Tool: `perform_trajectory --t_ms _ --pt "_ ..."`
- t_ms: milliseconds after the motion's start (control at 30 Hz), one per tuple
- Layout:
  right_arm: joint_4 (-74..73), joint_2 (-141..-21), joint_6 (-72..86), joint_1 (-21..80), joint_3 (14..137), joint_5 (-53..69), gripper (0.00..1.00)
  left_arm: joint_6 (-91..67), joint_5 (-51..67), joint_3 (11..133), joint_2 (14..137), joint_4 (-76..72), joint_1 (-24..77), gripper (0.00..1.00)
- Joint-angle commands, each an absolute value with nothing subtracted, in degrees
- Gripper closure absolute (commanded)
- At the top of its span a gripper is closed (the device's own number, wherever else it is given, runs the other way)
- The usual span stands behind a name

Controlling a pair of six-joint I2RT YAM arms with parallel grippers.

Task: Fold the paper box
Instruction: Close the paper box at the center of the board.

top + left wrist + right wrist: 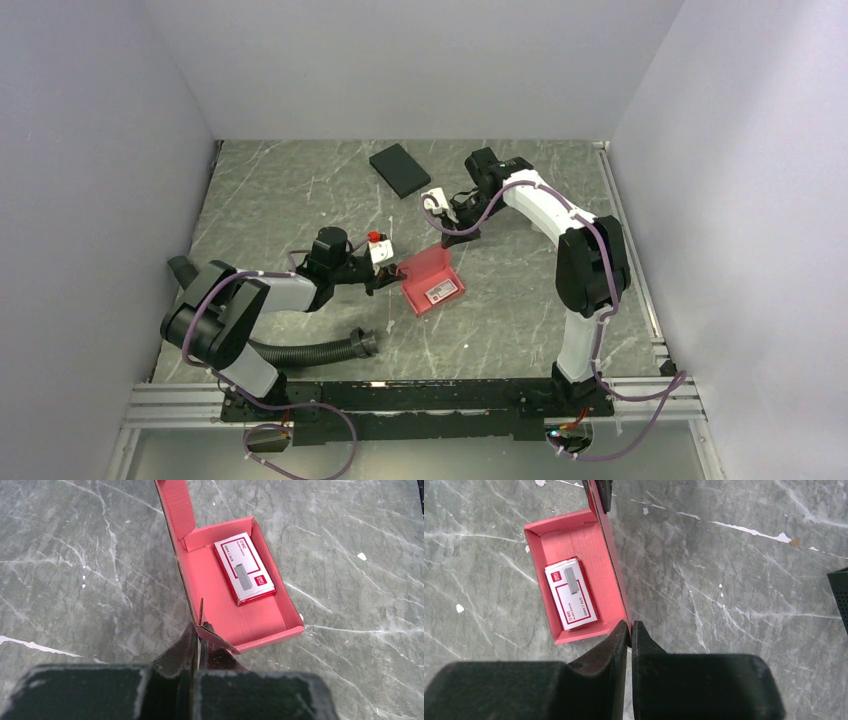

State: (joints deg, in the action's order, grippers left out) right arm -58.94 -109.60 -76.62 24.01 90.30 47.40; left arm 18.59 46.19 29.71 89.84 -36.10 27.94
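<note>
While both hands grip thin card, I want slow moves. Left gripper (198, 635): fingertips pressed together on the near corner of the paper box (215, 605), at the foot of the upright lid (175, 505). Right gripper (630, 630): pinching, as I read it, the lid's opposite end. Ahead of the left fingers, a red-and-white carton (244, 569) lies inside the box. My call: swing the lid over with both wrists in step, or the hinge creases crooked.
</note>
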Motion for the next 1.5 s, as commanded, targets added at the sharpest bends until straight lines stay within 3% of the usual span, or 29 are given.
perform_trajectory --t_ms 0,800,1033,1200,1267,1467 --pt "-58.65 -110.39 -75.79 25.81 92.54 51.57 0.92 19.78 47.51 30.85 88.76 -37.45 28.39 1.00" --pt "-58.95 -111.18 -75.78 27.31 92.83 53.27 0.85 19.42 47.72 30.86 89.03 -38.18 28.39 1.00" --pt "-57.74 -111.02 -74.29 27.48 92.81 53.11 1.00 19.43 47.72 30.92 89.03 -38.09 28.33 1.00" --pt "-56.19 -110.73 -71.86 27.53 92.91 53.90 1.00 19.25 47.88 31.03 89.29 -38.23 28.39 1.00" --pt "-56.80 -110.77 -71.13 27.63 93.78 55.21 0.95 19.25 47.82 31.03 89.38 -38.21 28.39 1.00" --pt "-60.74 -109.71 -69.63 27.52 97.95 60.68 0.50 19.64 47.31 31.00 89.17 -37.80 28.39 1.00"
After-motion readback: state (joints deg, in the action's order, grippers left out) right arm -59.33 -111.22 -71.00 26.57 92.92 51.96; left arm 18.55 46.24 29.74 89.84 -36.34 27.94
